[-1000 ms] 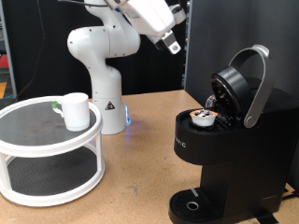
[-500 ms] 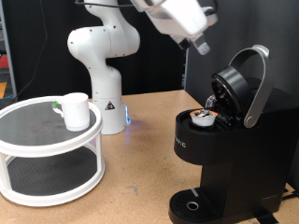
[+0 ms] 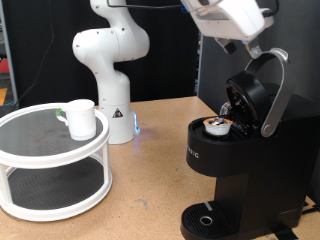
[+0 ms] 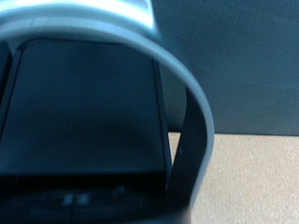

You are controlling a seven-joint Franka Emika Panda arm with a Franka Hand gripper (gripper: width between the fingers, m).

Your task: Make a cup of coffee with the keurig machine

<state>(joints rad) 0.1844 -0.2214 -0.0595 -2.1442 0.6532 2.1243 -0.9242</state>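
Observation:
The black keurig machine (image 3: pixel 240 165) stands at the exterior view's right. Its hinged lid (image 3: pixel 250 98) is tilted up and open, with the grey handle (image 3: pixel 277 85) arching over it. A small white pod with a brown top (image 3: pixel 217 124) sits in the open chamber. My gripper (image 3: pixel 248 45) hangs just above the raised lid and handle, with nothing seen between its fingers. The wrist view shows the grey handle (image 4: pixel 192 103) and the black lid (image 4: pixel 89 112) up close, and no fingers. The white cup (image 3: pixel 80 119) stands on a round stand at the exterior view's left, far from the gripper.
The cup's white two-tier round stand (image 3: pixel 55 160) fills the lower left of the exterior view. The white robot base (image 3: pixel 110 70) stands behind it on the wooden table (image 3: pixel 150 190). A dark panel rises behind the machine. The machine's drip base (image 3: pixel 207 220) holds nothing.
My gripper has swung from above the middle of the table towards the exterior view's right, and now sits over the machine's raised lid. The cup, pod and lid have not moved.

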